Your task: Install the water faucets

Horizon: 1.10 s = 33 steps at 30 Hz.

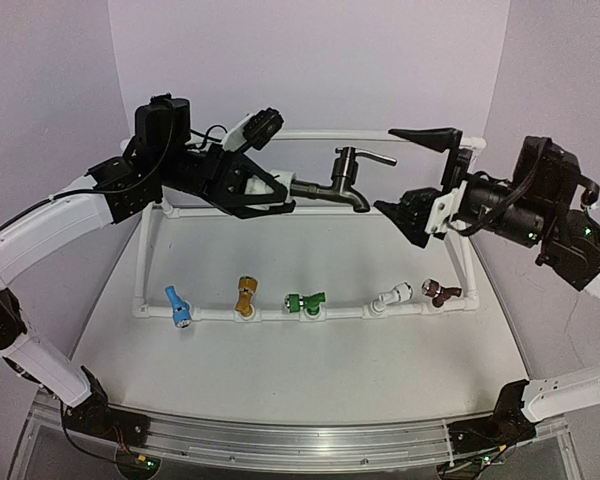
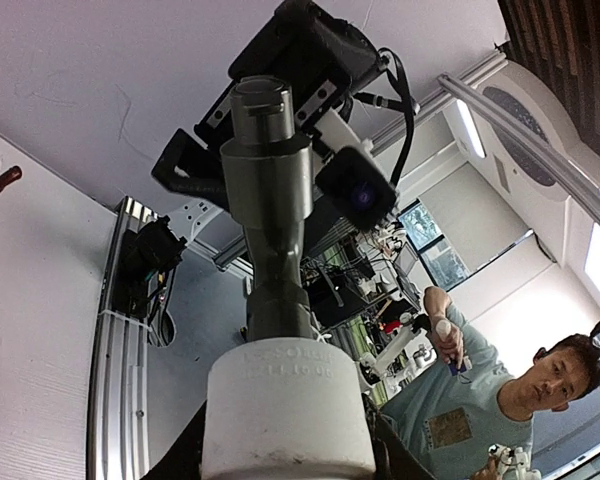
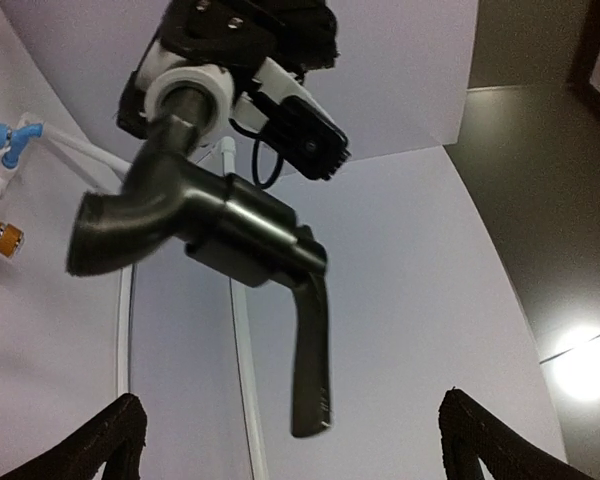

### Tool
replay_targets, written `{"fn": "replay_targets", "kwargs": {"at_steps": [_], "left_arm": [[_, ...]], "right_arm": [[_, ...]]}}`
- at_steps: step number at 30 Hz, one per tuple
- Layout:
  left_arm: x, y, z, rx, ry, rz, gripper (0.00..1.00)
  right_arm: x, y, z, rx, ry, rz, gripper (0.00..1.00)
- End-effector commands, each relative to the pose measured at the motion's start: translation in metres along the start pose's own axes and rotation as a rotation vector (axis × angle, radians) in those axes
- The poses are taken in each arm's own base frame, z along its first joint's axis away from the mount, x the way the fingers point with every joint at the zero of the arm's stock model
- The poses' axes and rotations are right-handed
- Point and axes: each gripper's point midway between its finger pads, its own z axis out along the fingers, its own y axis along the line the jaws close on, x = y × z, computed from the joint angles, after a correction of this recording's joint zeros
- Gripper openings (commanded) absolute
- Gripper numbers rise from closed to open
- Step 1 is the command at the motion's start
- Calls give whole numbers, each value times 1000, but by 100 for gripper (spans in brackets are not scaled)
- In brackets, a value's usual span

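The dark grey water faucet (image 1: 340,185) hangs in mid-air above the table, lying level with its spout pointing right. My left gripper (image 1: 270,190) is shut on its white plastic fitting (image 2: 285,410). My right gripper (image 1: 412,175) stands wide open just right of the spout, not touching it. In the right wrist view the bent lever handle (image 3: 310,360) hangs between my open fingertips (image 3: 115,440), clear of both. Blue (image 1: 177,306), gold (image 1: 245,298), green (image 1: 305,302), white (image 1: 392,297) and maroon (image 1: 442,292) faucets sit along the front pipe.
A white pipe frame (image 1: 145,240) lies on the table, its front bar carrying the row of faucets. Purple-white walls close in the back and sides. An aluminium rail (image 1: 280,440) runs along the near edge. A person (image 2: 510,400) shows beyond the table.
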Motion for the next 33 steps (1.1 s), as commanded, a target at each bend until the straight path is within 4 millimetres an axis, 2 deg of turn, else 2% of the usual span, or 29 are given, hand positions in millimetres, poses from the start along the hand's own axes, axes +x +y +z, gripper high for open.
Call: {"fn": "replay_targets", "kwargs": {"at_steps": [1, 7, 9, 12, 15, 30, 33], "left_arm": [[-14, -35, -4, 72, 6, 59, 0], [-12, -27, -3, 63, 4, 47, 0], [-12, -25, -3, 58, -1, 47, 0], [-12, -23, -3, 54, -4, 44, 0], [-12, -24, -3, 55, -2, 49, 0], [2, -12, 0, 54, 47, 46, 0], [4, -10, 1, 56, 56, 44, 0]], "right_arm": [[-15, 4, 6, 27, -53, -233, 98], [-29, 11, 15, 43, -85, -305, 96], [-36, 16, 17, 36, -100, -335, 91], [-43, 28, 21, 14, -118, -378, 78], [-46, 27, 25, 32, -119, -386, 70], [-47, 14, 33, 63, -98, -335, 47], [-46, 12, 33, 66, -95, -317, 37]]}}
